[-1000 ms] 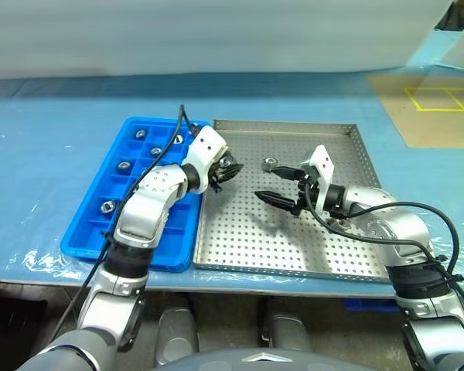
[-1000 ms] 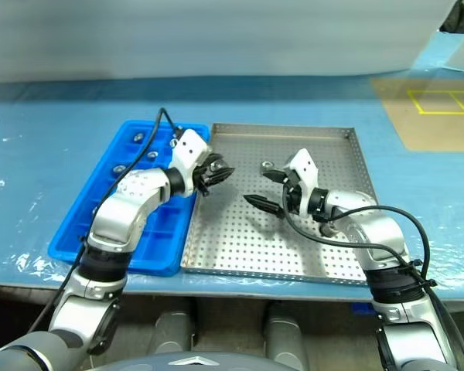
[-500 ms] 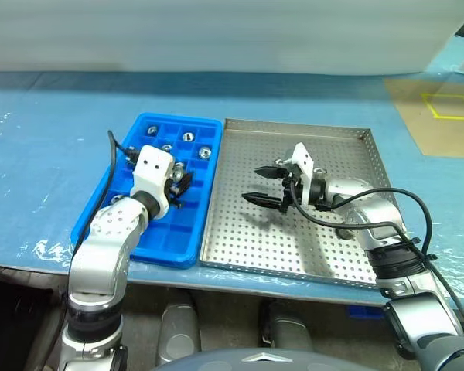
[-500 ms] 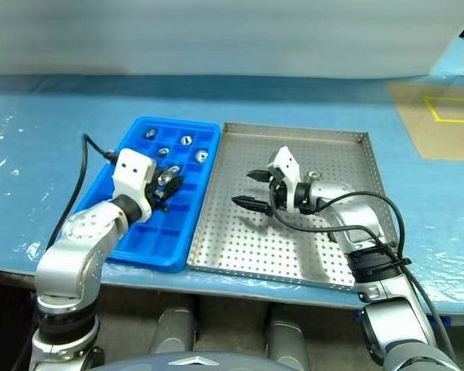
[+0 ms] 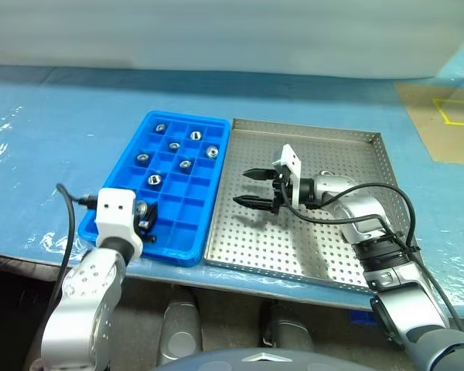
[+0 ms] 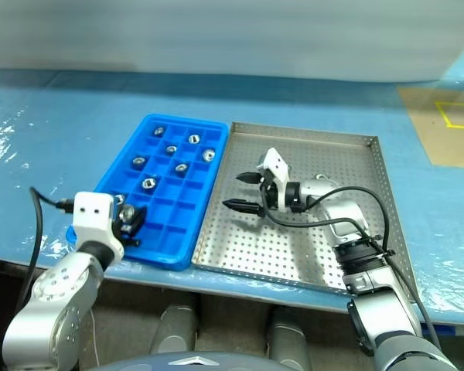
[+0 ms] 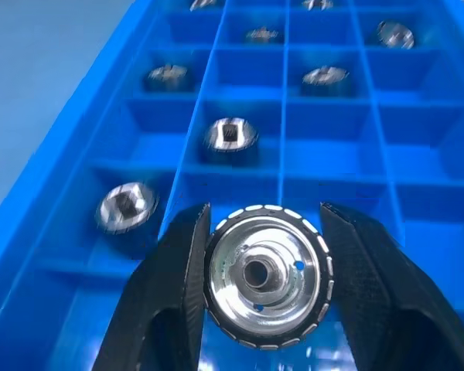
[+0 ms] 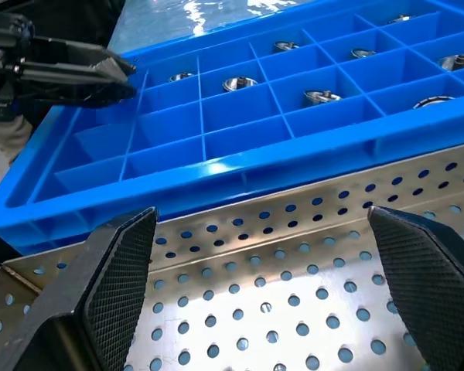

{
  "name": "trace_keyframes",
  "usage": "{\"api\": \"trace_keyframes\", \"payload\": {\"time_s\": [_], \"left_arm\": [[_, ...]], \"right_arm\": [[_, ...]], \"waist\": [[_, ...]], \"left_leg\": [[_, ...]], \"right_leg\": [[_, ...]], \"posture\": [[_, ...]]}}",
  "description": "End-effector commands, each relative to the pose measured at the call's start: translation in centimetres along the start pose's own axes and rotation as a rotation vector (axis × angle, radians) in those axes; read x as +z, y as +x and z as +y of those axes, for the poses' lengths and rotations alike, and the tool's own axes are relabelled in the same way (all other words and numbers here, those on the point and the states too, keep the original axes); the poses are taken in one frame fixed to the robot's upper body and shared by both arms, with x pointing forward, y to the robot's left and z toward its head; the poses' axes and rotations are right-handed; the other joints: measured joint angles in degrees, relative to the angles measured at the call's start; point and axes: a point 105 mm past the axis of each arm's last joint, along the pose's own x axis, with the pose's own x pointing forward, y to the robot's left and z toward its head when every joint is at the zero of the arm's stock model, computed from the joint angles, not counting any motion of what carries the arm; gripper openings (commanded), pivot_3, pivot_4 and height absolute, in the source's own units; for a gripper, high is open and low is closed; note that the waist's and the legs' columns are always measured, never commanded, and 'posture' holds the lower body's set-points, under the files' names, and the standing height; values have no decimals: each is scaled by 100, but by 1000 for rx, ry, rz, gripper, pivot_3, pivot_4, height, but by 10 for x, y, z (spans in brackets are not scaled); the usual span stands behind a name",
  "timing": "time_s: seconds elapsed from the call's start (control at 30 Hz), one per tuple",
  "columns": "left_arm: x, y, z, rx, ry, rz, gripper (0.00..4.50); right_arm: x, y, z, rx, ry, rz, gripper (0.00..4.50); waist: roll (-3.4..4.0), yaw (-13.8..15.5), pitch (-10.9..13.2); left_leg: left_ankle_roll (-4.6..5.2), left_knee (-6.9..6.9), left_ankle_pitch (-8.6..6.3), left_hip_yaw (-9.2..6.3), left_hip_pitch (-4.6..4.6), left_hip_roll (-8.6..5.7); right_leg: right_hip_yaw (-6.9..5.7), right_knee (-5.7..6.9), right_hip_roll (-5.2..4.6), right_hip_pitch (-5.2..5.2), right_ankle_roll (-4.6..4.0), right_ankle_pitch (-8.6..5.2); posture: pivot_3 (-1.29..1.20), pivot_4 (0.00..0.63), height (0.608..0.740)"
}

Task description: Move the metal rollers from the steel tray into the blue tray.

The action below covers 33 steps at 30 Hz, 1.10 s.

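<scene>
Jaws gripping roller over blue tray's near edge

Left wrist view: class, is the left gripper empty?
No. The left gripper is shut on a shiny metal roller, clamped between its two black fingers above the blue tray.

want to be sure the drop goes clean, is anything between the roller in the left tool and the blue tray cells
Nothing visible stands in the way. The left tool grips the metal roller over the near end of the blue tray, and the cells right ahead of it are empty; eight filled cells lie further along. The right tool hovers open over the steel tray, apart.
</scene>
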Motion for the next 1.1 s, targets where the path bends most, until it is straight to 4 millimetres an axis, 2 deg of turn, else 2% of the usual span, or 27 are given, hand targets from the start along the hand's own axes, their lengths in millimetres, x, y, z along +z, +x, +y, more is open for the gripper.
{"api": "trace_keyframes", "payload": {"time_s": [0.03,0.47,0.7,0.73,0.97,1.1], "left_arm": [[10,-9,9,42,2,-69,1880],[1,1,5,7,4,-32,1880],[6,7,-2,-34,0,-37,4309],[7,8,-4,-43,-3,-39,4485],[30,21,-8,-95,65,-105,4485],[45,37,-25,-170,97,-158,4485]], "right_arm": [[10,2,1,27,-44,-18,4500],[11,-2,0,17,-48,-20,4500],[11,-5,-1,7,-51,-21,4500],[11,-5,-1,7,-51,-20,4500],[13,-7,-2,-7,-58,-24,4500],[14,-14,-3,-41,-64,-32,4500]], "waist": [[0,50,0],[0,189,0],[0,182,0],[0,181,0],[1,176,0],[2,165,-1]], "left_leg": [[-1,1,0,0,0,6],[-2,8,1,0,-1,9],[-3,16,1,0,0,9],[-3,18,1,0,0,9],[-4,26,2,0,2,12],[-2,39,1,0,-1,9]], "right_leg": [[-1,0,4,0,0,0],[0,3,7,0,0,0],[1,10,6,1,0,1],[1,11,6,1,0,1],[1,21,8,2,-1,1],[3,22,6,5,-1,2]], "posture": [[367,150,740],[335,150,740],[323,150,740],[323,150,740],[310,150,740],[242,150,740]]}}
